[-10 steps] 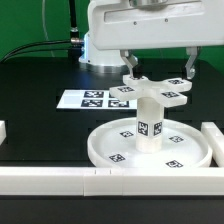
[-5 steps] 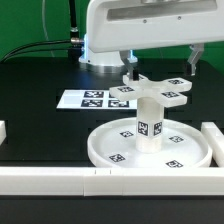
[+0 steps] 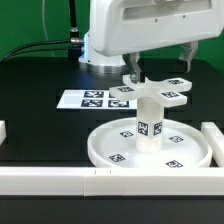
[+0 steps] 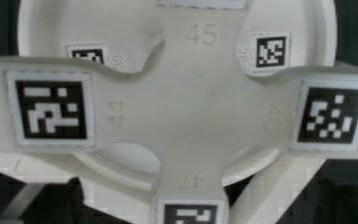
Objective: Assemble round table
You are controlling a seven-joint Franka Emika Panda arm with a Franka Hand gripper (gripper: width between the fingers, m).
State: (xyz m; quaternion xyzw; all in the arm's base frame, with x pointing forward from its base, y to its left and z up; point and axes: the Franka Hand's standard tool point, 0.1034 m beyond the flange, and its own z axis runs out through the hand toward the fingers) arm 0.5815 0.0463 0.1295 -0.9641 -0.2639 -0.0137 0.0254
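The large round rimmed disc (image 3: 100,150) lies flat near the table's front. The stubby cylinder post (image 3: 150,125) stands upright on its middle. The small cross-shaped piece (image 3: 158,92) sits on top of the post. My gripper (image 3: 160,68) hangs just above the cross-shaped piece, open, with one finger on each side and nothing between them. In the wrist view the cross-shaped piece (image 4: 176,110) fills the picture with its tags, and the disc (image 4: 176,30) shows beneath it. My fingers show at the bottom corners of that view.
The marker board (image 3: 90,99) lies flat behind the disc, towards the exterior view's left. Long white bars run along the front (image 3: 60,180), the right (image 3: 213,135) and the left edge (image 3: 3,130). The robot's base stands at the back.
My gripper has turned a good deal above the cross-shaped piece, fingers still apart. The disc, post and cross-shaped piece have not moved.
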